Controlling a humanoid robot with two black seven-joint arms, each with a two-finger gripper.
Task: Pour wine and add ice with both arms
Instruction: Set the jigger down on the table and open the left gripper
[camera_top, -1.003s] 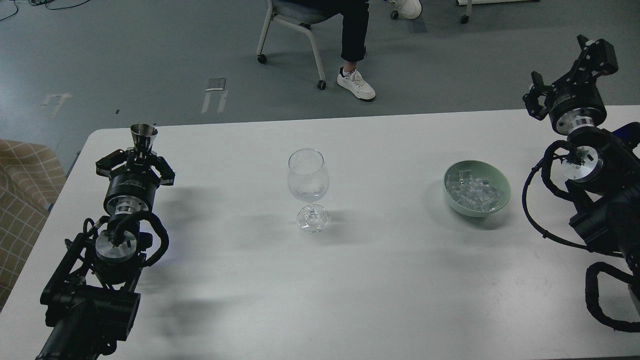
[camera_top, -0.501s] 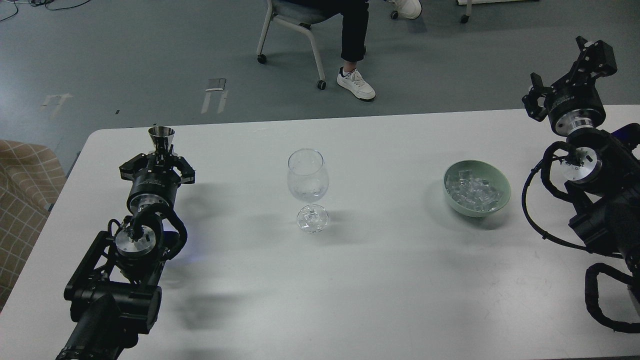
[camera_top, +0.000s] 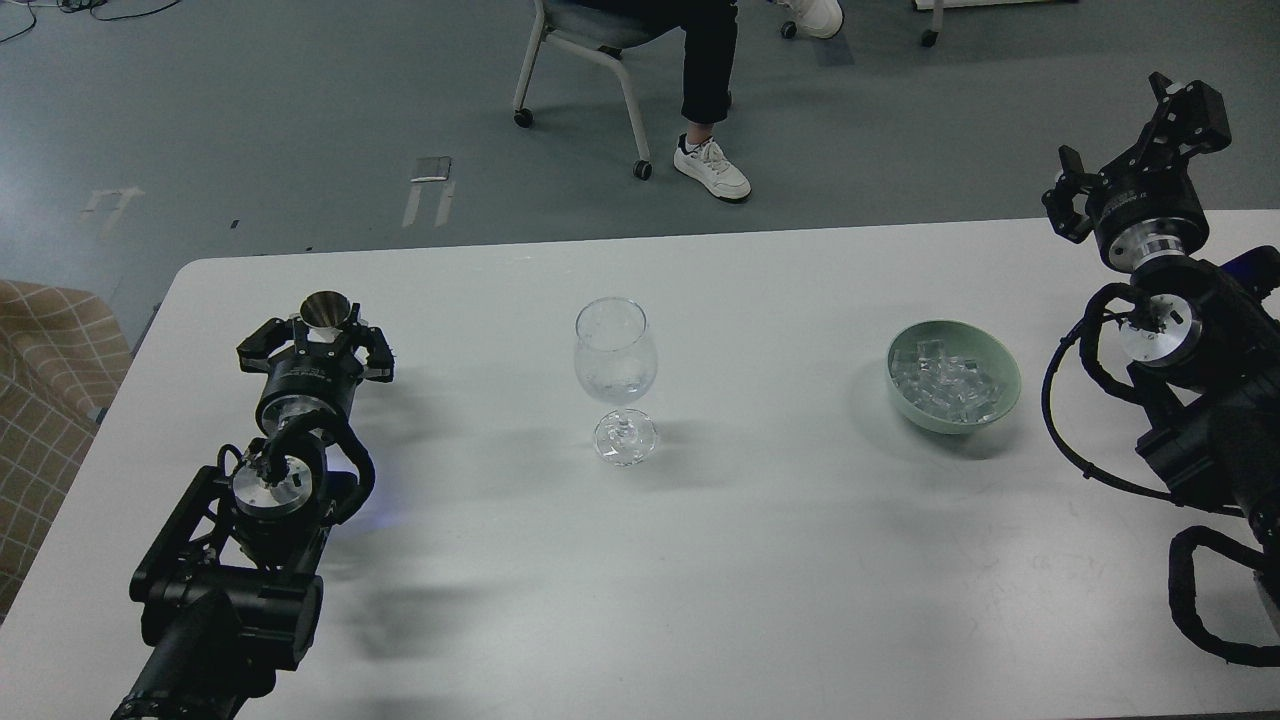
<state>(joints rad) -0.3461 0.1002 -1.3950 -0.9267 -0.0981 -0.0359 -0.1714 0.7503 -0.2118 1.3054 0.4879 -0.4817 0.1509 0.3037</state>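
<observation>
— Moved since a moment ago? Left gripper (camera_top: 325, 335), lower than before, with the metal jigger (camera_top: 325, 311) now showing its open mouth rather than its side.
— Grip there? Fingers opened around the jigger, cup sitting upright above the wrist, over the white table (camera_top: 760, 560) near its left end.
— And on the other side? Right gripper (camera_top: 1130, 150) raised at the far right edge of the table, fingers spread wide, nothing between them; barely shifted from the earlier frames.
— Between the two? Wine glass (camera_top: 615, 375) upright at the middle of the table, well apart from both grippers; hard to tell any wine in it, only glints low in the bowl.
— Ice? Clear cubes (camera_top: 945, 385) heaped in the pale green bowl (camera_top: 1005, 395), right of the glass, nearer the right arm.
— Any writing? Small pale marks on the left gripper body, too small to read.
</observation>
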